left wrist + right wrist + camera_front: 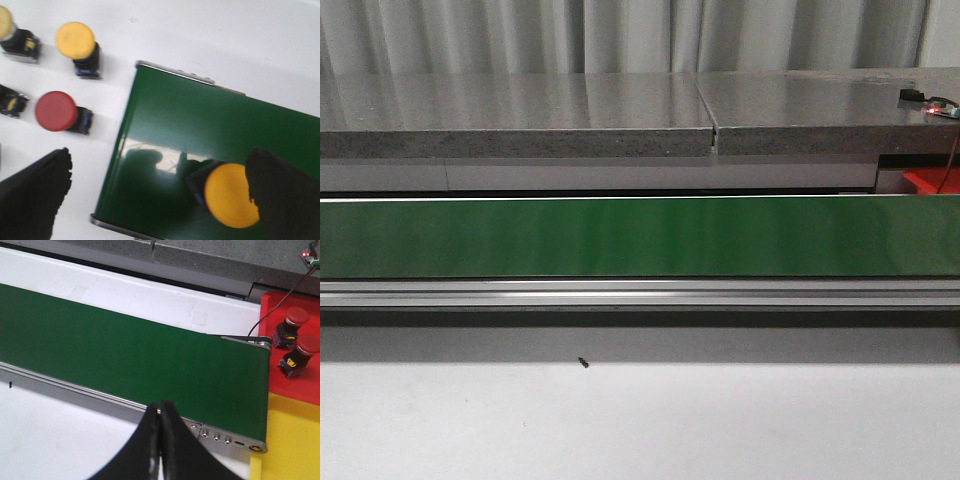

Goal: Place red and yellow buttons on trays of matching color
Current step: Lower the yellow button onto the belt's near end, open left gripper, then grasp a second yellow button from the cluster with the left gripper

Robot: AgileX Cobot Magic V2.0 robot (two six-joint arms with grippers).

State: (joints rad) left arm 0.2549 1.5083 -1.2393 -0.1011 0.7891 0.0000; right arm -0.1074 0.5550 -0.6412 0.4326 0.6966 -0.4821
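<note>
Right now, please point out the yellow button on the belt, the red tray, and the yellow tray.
yellow button (231, 195), left wrist view, on its cap.
red tray (300, 390), right wrist view, bare floor.
yellow tray (292, 440), right wrist view, bare floor.

The left gripper (160, 200) has broad, matte black fingers (32, 195) with rough, slightly ragged edges. The right gripper (160, 440) is the same black, its fingers (145, 450) smooth, curved and tapering to narrow tips.
</note>
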